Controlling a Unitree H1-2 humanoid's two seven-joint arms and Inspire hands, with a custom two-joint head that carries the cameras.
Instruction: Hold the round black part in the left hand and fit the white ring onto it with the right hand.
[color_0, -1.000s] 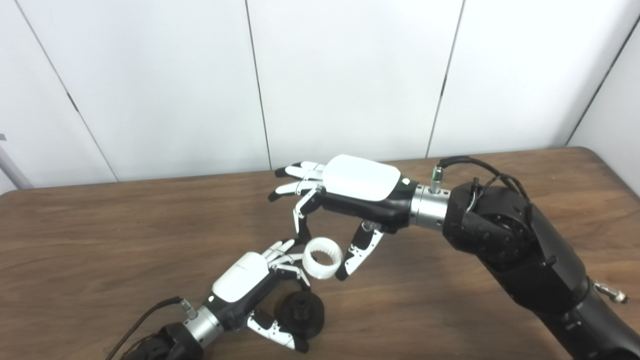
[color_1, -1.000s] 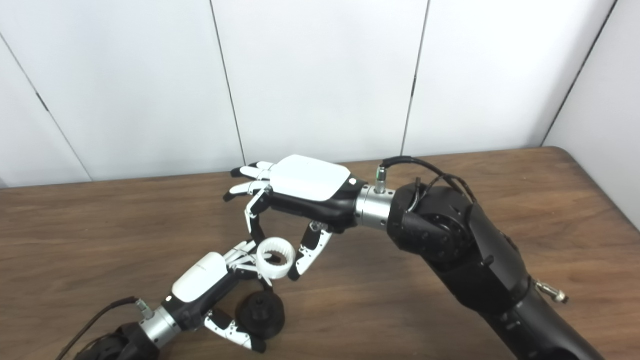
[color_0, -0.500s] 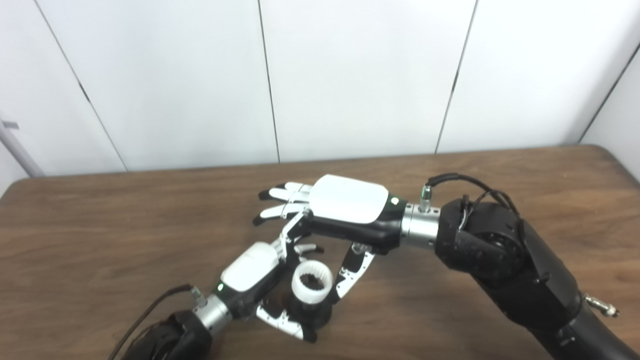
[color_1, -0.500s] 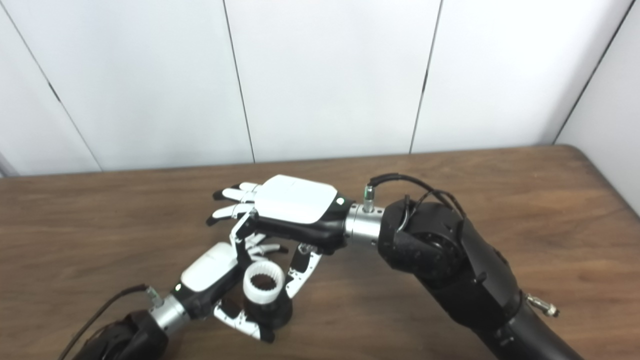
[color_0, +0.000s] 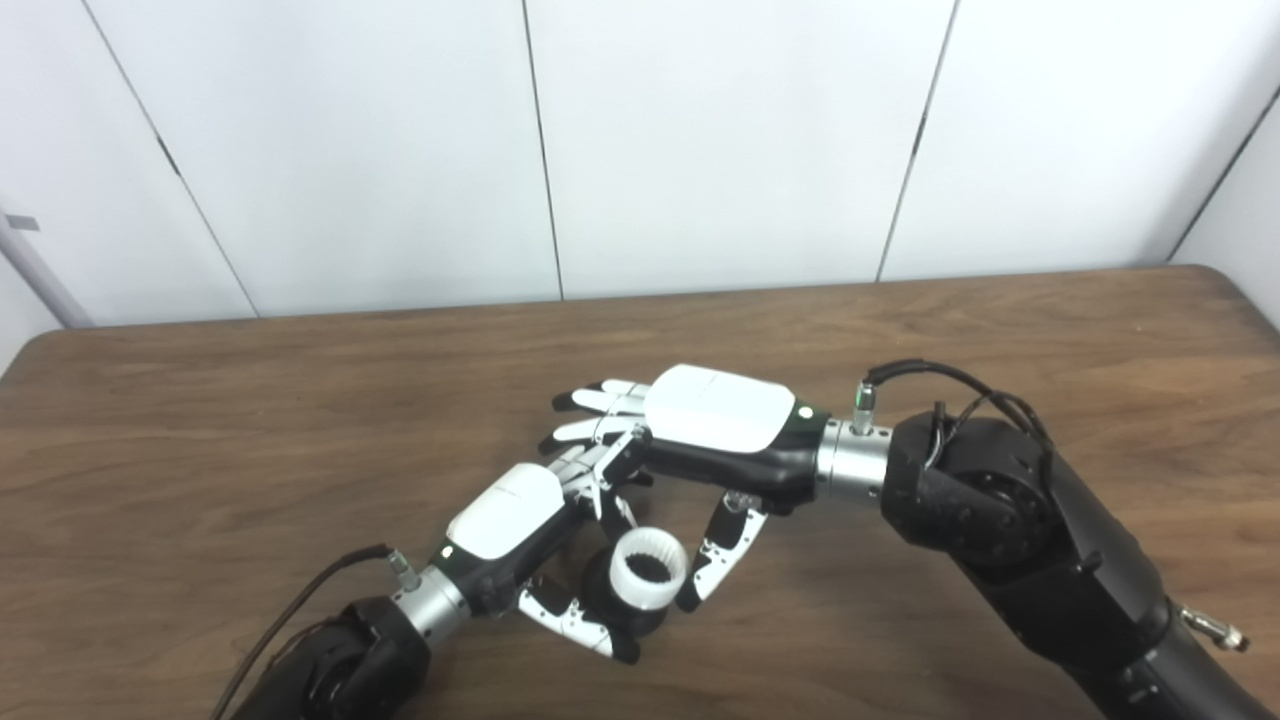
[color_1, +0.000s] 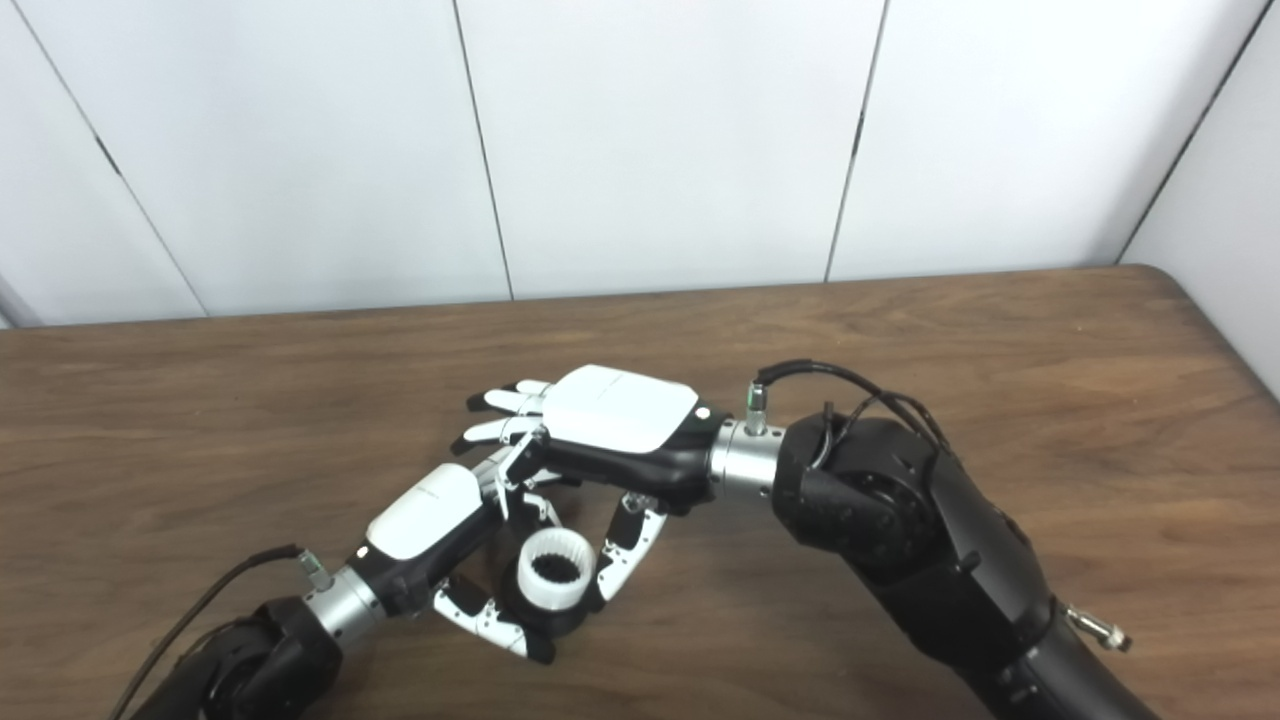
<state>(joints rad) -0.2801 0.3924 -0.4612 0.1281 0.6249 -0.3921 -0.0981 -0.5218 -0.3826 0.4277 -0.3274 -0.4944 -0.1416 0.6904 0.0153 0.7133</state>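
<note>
The round black part (color_1: 563, 622) stands on the wooden table (color_0: 200, 450) near the front edge, gripped between the thumb and fingers of my left hand (color_0: 505, 518). The white toothed ring (color_0: 649, 577) sits on top of the black part and hides most of it. My right hand (color_0: 715, 425) reaches in from the right above both. Its thumb and one bent finger pinch the ring from its two sides, and the other fingers are stretched out to the left. I cannot tell how far the ring is seated on the part.
White wall panels (color_0: 700, 140) stand behind the table's far edge. The right arm's bulky black forearm (color_0: 1000, 520) and its cable (color_0: 940, 375) lie across the table's right front. The left arm's cable (color_0: 300, 610) trails at the bottom left.
One second ago the ring was held above and beyond the black part; the right hand has brought it down onto the part. The left hand has stayed around the part. The camera has also shifted.
</note>
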